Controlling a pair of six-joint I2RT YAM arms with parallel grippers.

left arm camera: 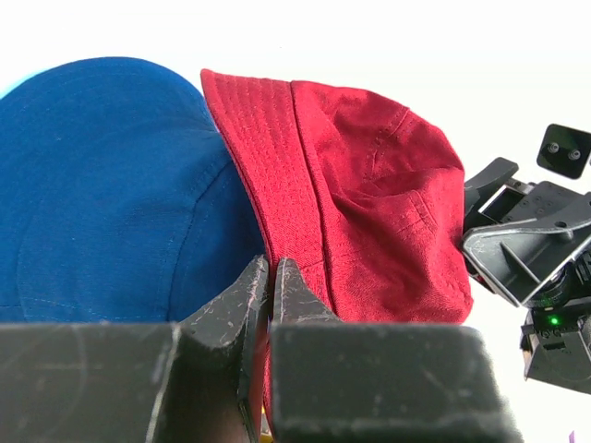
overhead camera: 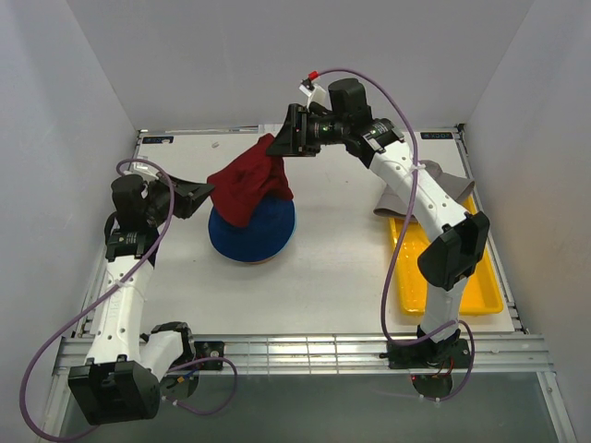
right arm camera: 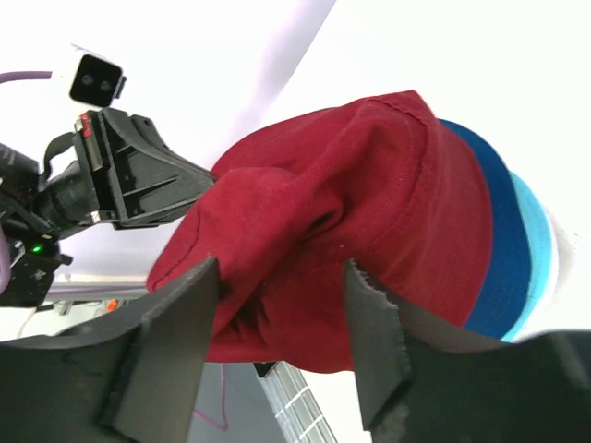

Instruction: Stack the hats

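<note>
The dark red hat [overhead camera: 246, 187] lies crumpled over the navy blue hat [overhead camera: 257, 235] at the table's middle. My left gripper [overhead camera: 201, 196] is shut on the red hat's brim [left arm camera: 277, 212] at the pile's left side, next to the navy hat [left arm camera: 102, 185]. My right gripper [overhead camera: 283, 142] is open at the red hat's far edge; its fingers [right arm camera: 177, 337] straddle loose red fabric [right arm camera: 305, 231]. Under the navy hat [right arm camera: 491, 242], a teal hat edge [right arm camera: 531, 247] shows. The grey hat [overhead camera: 450, 181] lies partly hidden under the right arm. The white hat is not clearly visible.
A flat yellow tray [overhead camera: 462, 277] lies at the right side of the table, under the right arm. White walls close in the left, back and right. A metal rail [overhead camera: 295, 349] runs along the near edge.
</note>
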